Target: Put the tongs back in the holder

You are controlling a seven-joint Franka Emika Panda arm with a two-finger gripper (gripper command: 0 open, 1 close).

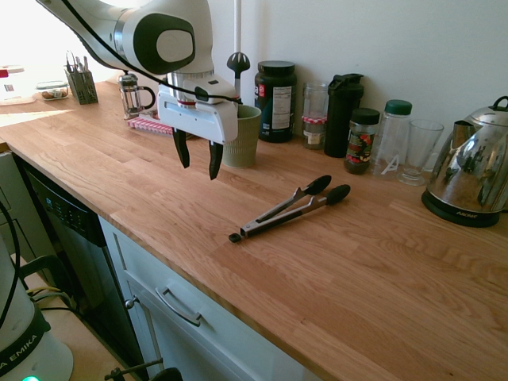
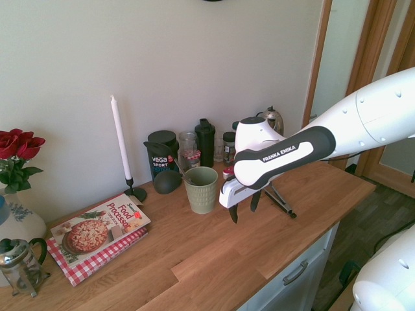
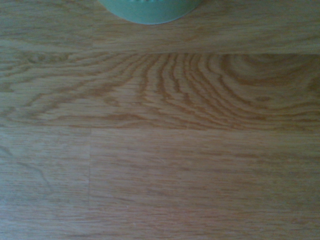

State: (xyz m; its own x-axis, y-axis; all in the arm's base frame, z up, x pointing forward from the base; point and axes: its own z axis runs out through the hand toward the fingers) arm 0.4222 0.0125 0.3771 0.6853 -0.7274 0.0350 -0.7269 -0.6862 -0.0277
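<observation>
The silver tongs point(image 1: 290, 208) with black tips lie flat on the wooden counter, their small black tab end toward the front edge; the arm hides most of them in the second exterior view, where only a part of the tongs point(image 2: 280, 202) shows. The pale green ribbed holder point(image 1: 244, 136) stands upright near the back, also seen as the holder point(image 2: 201, 189) and as a green rim, the holder point(image 3: 147, 11). My gripper point(image 1: 198, 159) hangs open and empty above the counter, just in front of the holder and left of the tongs; it shows too as my gripper point(image 2: 244, 207).
Along the wall stand a black tub point(image 1: 275, 101), jars, a black bottle point(image 1: 343, 114), a clear glass point(image 1: 418, 151) and a chrome kettle point(image 1: 470, 178). A cookbook point(image 2: 98, 233), French press point(image 2: 21, 265), candle point(image 2: 120, 146) and roses point(image 2: 16, 155) sit further along the counter. A dark caddy point(image 1: 81, 86) stands further back.
</observation>
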